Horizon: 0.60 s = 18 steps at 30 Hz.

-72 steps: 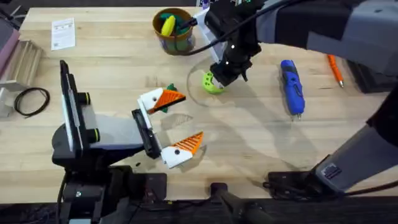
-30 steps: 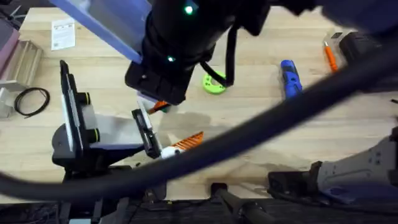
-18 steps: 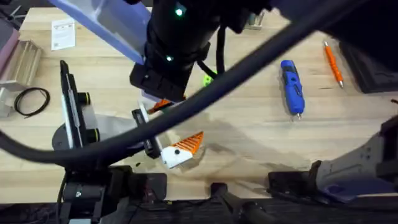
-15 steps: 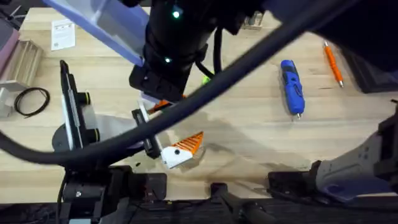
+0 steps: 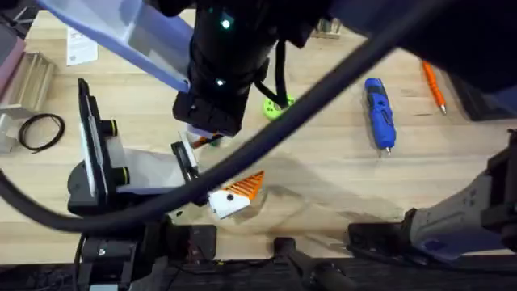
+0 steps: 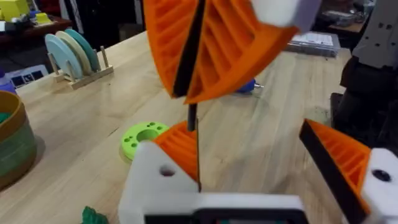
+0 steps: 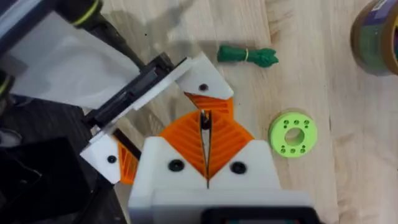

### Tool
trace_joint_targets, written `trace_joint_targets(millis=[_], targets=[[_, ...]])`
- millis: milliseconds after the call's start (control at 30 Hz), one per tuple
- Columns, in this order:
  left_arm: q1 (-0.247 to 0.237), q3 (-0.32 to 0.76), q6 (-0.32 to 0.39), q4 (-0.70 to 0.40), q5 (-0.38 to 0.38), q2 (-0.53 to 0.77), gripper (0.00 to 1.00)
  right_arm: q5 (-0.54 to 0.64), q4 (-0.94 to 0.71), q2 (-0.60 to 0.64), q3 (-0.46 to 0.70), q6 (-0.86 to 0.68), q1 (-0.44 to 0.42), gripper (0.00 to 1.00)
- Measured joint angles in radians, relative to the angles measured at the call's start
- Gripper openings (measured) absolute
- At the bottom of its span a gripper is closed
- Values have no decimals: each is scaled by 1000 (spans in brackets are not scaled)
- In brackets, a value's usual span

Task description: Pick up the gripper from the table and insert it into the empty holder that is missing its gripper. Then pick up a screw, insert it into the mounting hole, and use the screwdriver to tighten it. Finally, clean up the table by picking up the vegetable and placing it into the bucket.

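R gripper [image 7: 205, 146] is clenched, orange pads closed on a small dark screw at their tips, w/ a thin gap between them. It hangs right above the L gripper [image 5: 212, 171], whose white finger mounts are spread apart. In the L wrist view the R pads [image 6: 211, 43] sit just over the L arm's orange fingertip [image 6: 180, 146].

Vegetable [image 7: 246, 56] lies on the table [image 5: 323, 178], just far of the L gripper. Green disc [image 7: 292, 134] near it, to the right. Screwdriver [image 5: 379, 113] lies well apart, to the right. Bucket [image 6: 13, 146] stands far side of the table.
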Motion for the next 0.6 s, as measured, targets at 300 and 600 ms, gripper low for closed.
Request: trace_joint_targets(millis=[300,600], targets=[[0,0,0,0,0,0,985,0,7,7,0,-5,0,6],[0,0,0,0,0,0,985,0,29,7,0,-6,0,6]])
